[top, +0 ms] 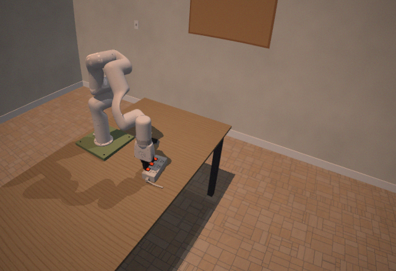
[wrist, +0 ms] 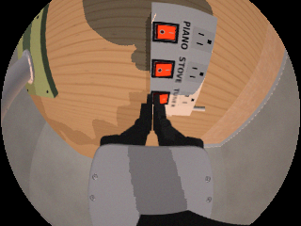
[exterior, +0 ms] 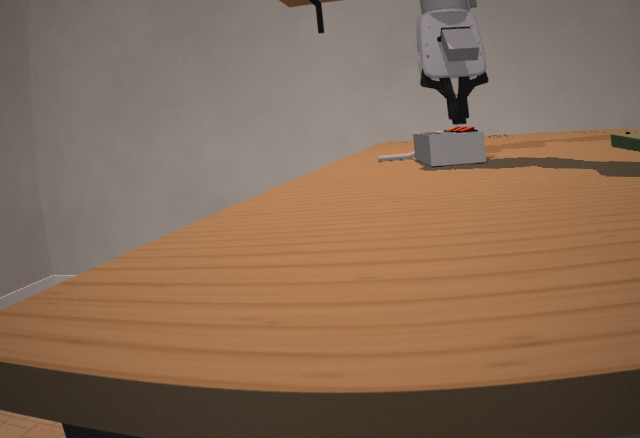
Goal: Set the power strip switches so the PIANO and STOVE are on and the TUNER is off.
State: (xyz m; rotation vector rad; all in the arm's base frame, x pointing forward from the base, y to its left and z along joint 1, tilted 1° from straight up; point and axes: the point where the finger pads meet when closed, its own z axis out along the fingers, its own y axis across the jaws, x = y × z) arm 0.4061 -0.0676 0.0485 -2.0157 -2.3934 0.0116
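Currently you see the gripper (wrist: pixel 154 104) clenched with nothing between its fingers, pointing straight down with its tips just above the third red switch (wrist: pixel 164 98) of the power strip (top: pixel 155 167). Note that the power strip lies flat and right way up on the table (exterior: pixel 361 247), near the edge, beside the robot's green base plate (top: pixel 105 143). In the wrist view, you can read PIANO (wrist: pixel 186 34) and STOVE (wrist: pixel 182 70) beside two red switches; the third label is partly hidden.
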